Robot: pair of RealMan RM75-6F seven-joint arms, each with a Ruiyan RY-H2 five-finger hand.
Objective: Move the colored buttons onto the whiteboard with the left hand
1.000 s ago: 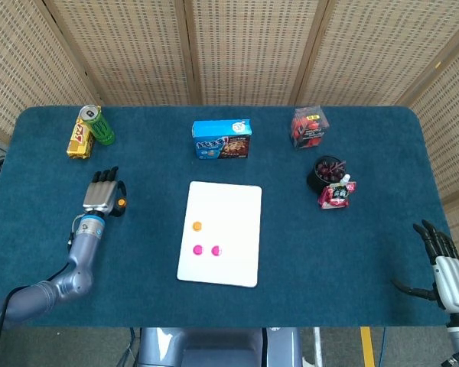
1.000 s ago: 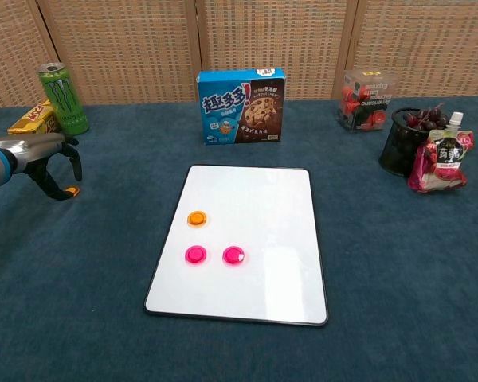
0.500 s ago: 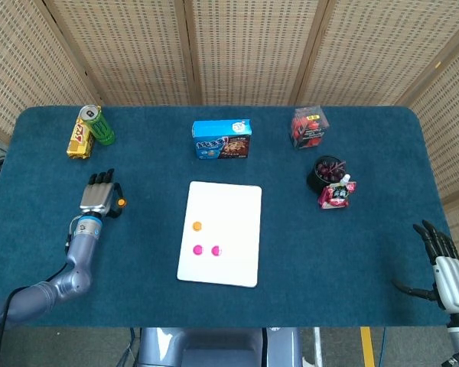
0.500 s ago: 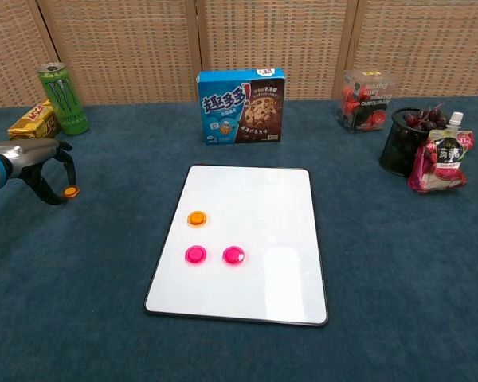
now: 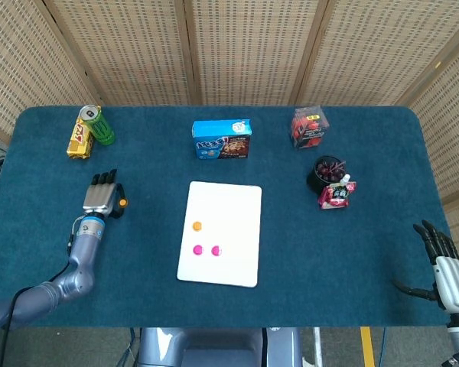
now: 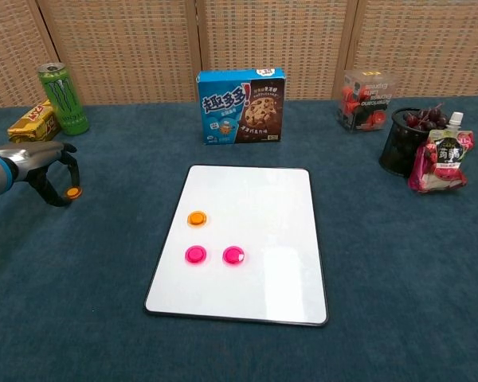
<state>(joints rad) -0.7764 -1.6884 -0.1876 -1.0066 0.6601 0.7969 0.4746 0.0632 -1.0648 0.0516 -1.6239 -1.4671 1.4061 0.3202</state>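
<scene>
Pinching an orange button between curled fingers, the left hand is low to the table at nine o'clock from the whiteboard, presumably for carrying it across the tabletop.

The left arm is reaching forward along the left side, its left hand curling thumb and fingers around a small orange button. The right hand is raised, fingers apart, holding nothing.

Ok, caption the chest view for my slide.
Left robot hand pinching an orange button beside the whiteboard holding three buttons.
</scene>
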